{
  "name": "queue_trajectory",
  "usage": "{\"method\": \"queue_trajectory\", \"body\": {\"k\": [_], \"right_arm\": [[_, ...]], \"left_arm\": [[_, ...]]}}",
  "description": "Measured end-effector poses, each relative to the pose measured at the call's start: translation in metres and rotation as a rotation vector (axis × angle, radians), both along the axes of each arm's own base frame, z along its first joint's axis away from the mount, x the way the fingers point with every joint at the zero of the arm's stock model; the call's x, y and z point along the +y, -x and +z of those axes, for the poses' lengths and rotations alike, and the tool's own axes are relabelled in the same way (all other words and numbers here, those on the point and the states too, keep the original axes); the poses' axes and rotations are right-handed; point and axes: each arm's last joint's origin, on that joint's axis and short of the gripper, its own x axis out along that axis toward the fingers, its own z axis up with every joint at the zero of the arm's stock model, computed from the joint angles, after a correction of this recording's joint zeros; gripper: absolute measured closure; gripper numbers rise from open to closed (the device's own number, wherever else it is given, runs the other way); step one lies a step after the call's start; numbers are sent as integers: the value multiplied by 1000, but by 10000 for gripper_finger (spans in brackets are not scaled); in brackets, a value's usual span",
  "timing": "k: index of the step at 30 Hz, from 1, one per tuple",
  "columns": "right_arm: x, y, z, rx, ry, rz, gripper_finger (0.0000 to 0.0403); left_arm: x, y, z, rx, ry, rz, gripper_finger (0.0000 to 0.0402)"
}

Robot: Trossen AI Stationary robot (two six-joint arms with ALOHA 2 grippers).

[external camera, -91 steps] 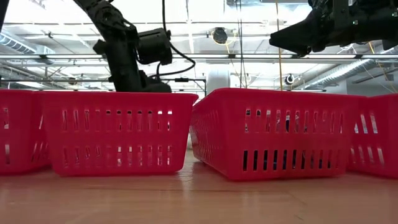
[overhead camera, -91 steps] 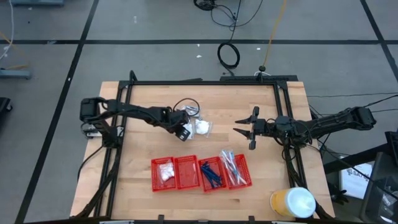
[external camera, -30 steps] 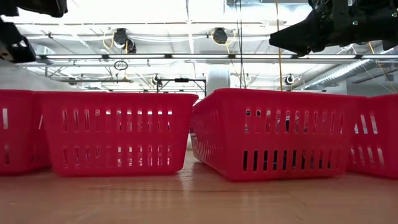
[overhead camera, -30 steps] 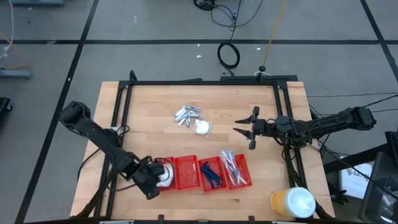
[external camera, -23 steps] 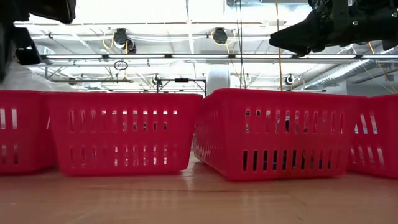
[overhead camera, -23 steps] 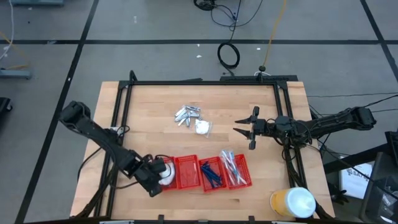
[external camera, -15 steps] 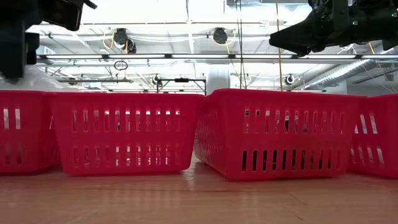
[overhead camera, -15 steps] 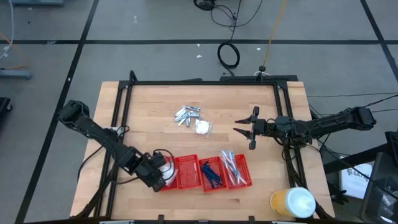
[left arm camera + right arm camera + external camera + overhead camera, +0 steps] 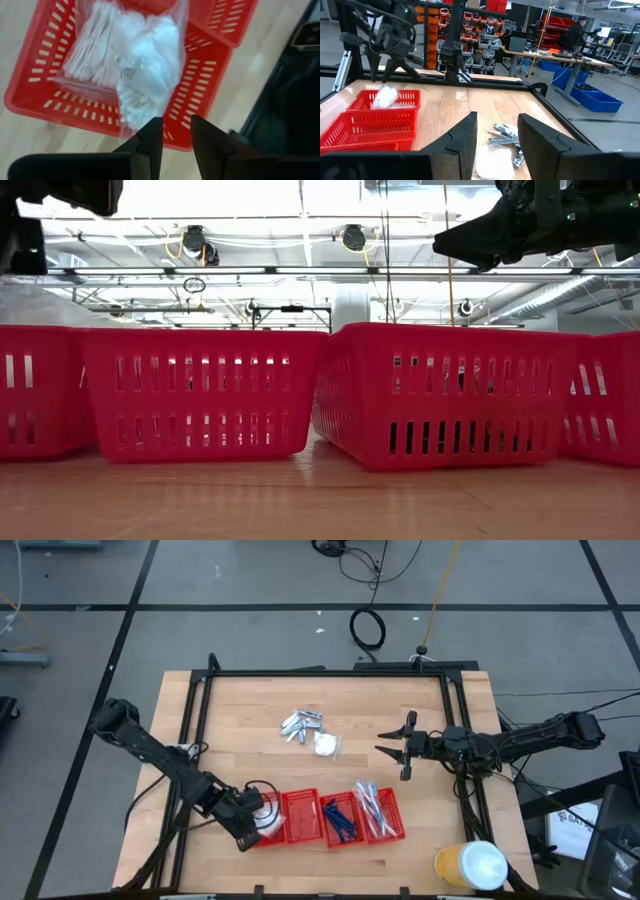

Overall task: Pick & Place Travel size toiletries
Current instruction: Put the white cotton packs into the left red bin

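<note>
Four red mesh baskets [image 9: 330, 817] stand in a row near the table's front edge. My left gripper [image 9: 175, 135] hovers open over the near rim of the leftmost basket [image 9: 200, 75]. Nothing is between its fingers. A clear bag of white soft packets [image 9: 135, 65] lies in that basket, one corner hanging over the rim close to one finger. Silvery metal clippers [image 9: 302, 723] and a white packet [image 9: 326, 745] lie on the table's middle. My right gripper [image 9: 380, 744] hangs open and level to their right.
Dark blue sticks [image 9: 338, 817] fill the third basket and pale wrapped sticks [image 9: 375, 810] the fourth. A yellow and white tub [image 9: 470, 865] stands at the near right corner. A black frame [image 9: 330, 673] runs along the table's edges.
My left gripper has moved from the table's middle, near the clippers, to over the leftmost basket, rising a little. The two left baskets have slid a little toward the right, closing on the third basket.
</note>
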Motion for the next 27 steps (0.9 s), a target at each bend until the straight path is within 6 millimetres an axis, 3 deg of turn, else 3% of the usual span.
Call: {"method": "queue_trajectory", "body": {"k": [7, 12, 16, 21, 27], "right_arm": [[0, 0, 0, -1, -7, 0, 273], [0, 0, 0, -1, -7, 0, 273], [0, 0, 0, -1, -7, 0, 273], [0, 0, 0, -1, -6, -1, 273], [0, 0, 0, -3, -6, -3, 273]], "left_arm": [[15, 7, 26, -168, -62, -8, 305], [41, 6, 47, -410, -355, 124, 305], [64, -1, 54, -487, -635, 226, 305], [97, -27, 57, -496, -796, 176, 304], [144, -79, 46, -635, -565, 17, 273]]}}
